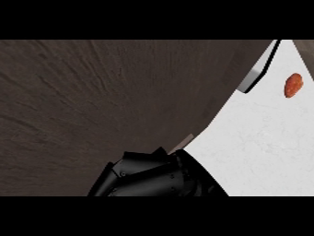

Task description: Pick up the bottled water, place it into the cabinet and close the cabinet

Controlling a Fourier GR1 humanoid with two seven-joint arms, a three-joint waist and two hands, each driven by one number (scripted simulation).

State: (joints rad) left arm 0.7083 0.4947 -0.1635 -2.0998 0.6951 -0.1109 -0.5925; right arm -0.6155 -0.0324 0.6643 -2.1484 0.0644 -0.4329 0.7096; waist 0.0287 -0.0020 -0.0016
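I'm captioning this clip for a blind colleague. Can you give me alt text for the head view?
A large dark brown wood-grain cabinet door fills most of the view, with a black robot hand pressed against its lower edge. To the right lies white counter with a small orange-red object near the top; no bottled water is visible.

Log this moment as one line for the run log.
view: head | cabinet door: fills left of view | hand: black, at door's lower edge, side unclear | bottled water: unseen | counter: white, small orange item at right
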